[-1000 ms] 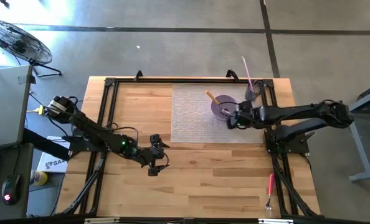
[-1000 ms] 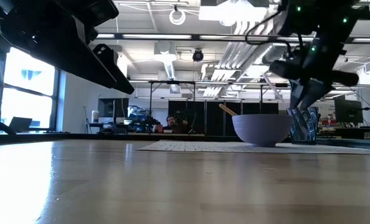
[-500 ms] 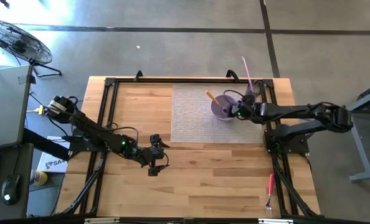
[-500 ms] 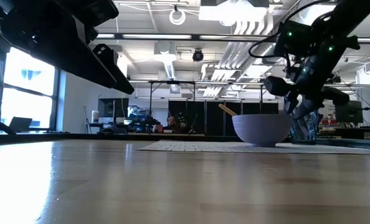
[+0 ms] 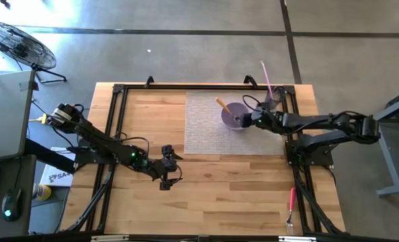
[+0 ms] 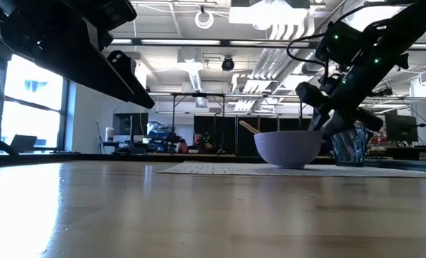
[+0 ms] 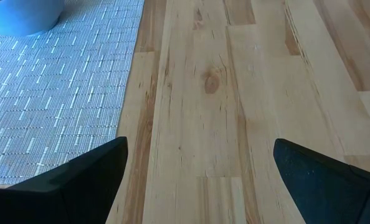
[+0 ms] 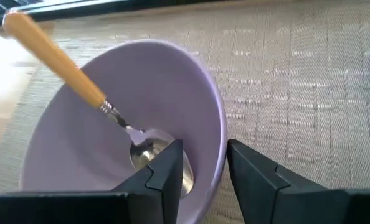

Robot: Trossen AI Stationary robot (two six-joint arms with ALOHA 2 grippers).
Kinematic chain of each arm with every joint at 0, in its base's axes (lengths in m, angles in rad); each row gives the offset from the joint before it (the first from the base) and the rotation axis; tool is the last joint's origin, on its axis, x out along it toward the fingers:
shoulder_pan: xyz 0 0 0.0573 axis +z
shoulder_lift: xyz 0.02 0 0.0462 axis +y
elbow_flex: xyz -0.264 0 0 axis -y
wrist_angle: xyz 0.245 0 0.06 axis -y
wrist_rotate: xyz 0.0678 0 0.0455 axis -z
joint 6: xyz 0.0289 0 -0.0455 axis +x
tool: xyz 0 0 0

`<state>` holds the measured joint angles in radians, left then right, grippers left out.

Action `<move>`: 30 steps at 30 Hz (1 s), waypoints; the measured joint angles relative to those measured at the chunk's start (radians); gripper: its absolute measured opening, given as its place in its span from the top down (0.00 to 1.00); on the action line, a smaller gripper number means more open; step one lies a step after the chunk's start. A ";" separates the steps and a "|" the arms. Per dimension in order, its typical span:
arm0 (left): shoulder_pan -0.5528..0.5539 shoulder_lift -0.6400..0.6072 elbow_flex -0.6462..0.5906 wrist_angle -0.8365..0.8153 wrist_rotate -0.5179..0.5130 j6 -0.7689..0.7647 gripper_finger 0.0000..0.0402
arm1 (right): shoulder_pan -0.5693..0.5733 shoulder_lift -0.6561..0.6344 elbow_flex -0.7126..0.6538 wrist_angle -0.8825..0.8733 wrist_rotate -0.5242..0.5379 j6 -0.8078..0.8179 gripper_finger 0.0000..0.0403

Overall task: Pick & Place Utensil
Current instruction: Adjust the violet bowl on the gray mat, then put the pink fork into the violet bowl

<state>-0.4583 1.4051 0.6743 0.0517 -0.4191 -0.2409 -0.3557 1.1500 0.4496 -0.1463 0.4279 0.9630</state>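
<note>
A purple bowl (image 5: 232, 115) (image 6: 288, 148) (image 8: 141, 87) stands on the grey woven mat (image 5: 206, 138). A spoon with a wooden handle (image 5: 221, 104) (image 8: 60, 62) lies in it, its handle leaning on the far-left rim. My right gripper (image 5: 253, 119) (image 8: 203, 149) is at the bowl's right side, part open over the rim. My left gripper (image 5: 167, 166) (image 7: 197, 162) hangs open over bare wood near the table's middle, touching nothing. My right gripper straddles the bowl's right rim (image 8: 217, 134). One finger (image 8: 169, 165) is inside the bowl above the spoon's head and the other (image 8: 253, 177) is outside the wall. It comes slanting down from the table's right. The bowl's base stays on the mat.
A clear glass (image 5: 273, 102) (image 6: 349, 147) holding a pink utensil (image 5: 266, 78) stands at the mat's far right corner, just behind the right arm. A red-handled fork (image 5: 291, 202) lies near the table's near right corner. Black frame rails run along the table's edges.
My right gripper has moved from the bowl's near-right side toward the far edge and then toward the left. The bowl, with the spoon in it, has slid a short way along the mat toward the table's left.
</note>
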 joint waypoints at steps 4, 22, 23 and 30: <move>0.000 0.000 0.000 0.000 0.000 0.000 0.01 | 0.007 0.000 0.000 0.003 0.049 -0.047 0.71; 0.000 0.000 0.000 0.000 0.000 0.000 0.01 | 0.322 -0.219 0.261 -0.450 0.171 -0.061 0.71; 0.000 0.000 0.000 0.000 0.000 0.000 0.01 | 0.342 -0.231 0.268 -0.470 0.168 -0.047 0.71; 0.000 0.000 0.000 0.000 0.000 0.000 0.01 | 0.552 -0.227 0.274 -0.547 0.078 0.073 0.71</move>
<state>-0.4586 1.4052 0.6743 0.0517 -0.4187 -0.2406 0.1962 0.9233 0.7232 -0.6934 0.5054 1.0364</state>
